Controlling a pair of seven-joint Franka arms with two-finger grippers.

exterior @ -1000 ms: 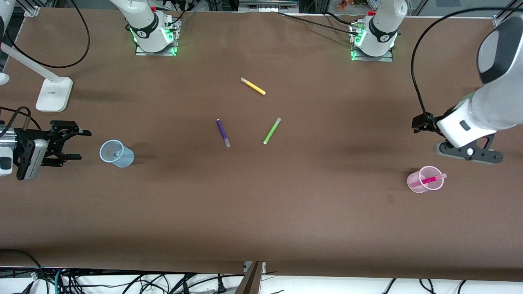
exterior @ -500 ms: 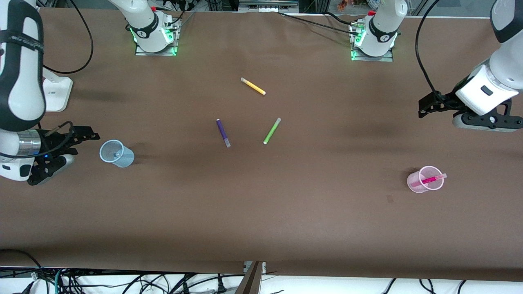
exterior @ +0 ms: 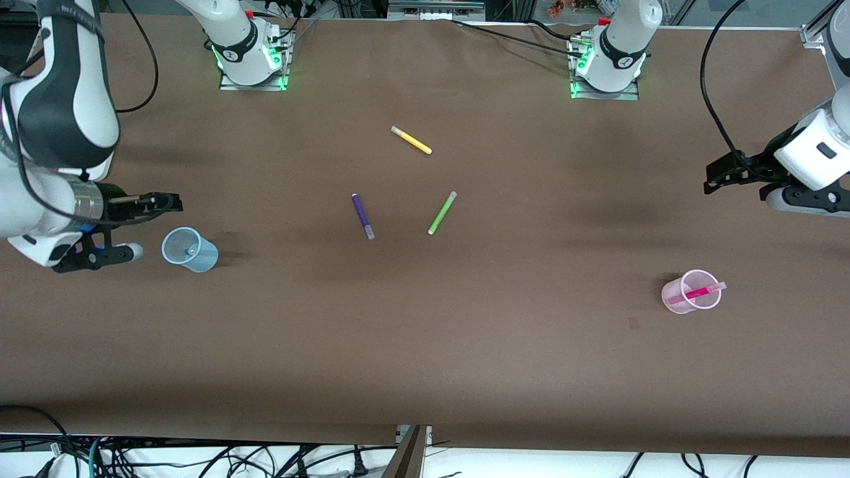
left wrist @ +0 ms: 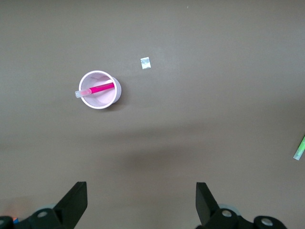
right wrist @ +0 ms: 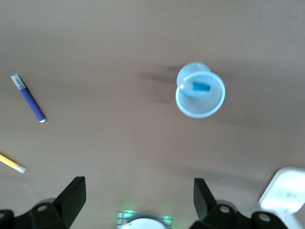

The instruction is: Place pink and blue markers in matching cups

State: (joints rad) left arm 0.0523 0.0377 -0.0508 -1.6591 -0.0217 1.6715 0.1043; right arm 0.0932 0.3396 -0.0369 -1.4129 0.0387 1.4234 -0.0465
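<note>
The pale pink cup (exterior: 692, 292) stands toward the left arm's end of the table with the pink marker (exterior: 697, 292) leaning inside it. Both show in the left wrist view, the cup (left wrist: 100, 89) and the marker (left wrist: 97, 89). The pale blue cup (exterior: 190, 249) stands toward the right arm's end. The right wrist view shows this cup (right wrist: 200, 95) with the blue marker (right wrist: 201, 86) inside. My left gripper (exterior: 716, 178) (left wrist: 140, 202) is open and empty over bare table. My right gripper (exterior: 166, 201) (right wrist: 138, 200) is open and empty, up beside the blue cup.
A dark purple pen (exterior: 362, 216), a lime green pen (exterior: 441, 212) and a yellow pen (exterior: 411, 140) lie mid-table. A white lamp base (right wrist: 286, 191) stands near the right arm's end. A small scrap (left wrist: 145, 63) lies close to the pink cup.
Both arms have swung up and turned. My left gripper has drawn away from the pink cup. My right gripper has shifted closer beside the blue cup. Cups and pens have not moved.
</note>
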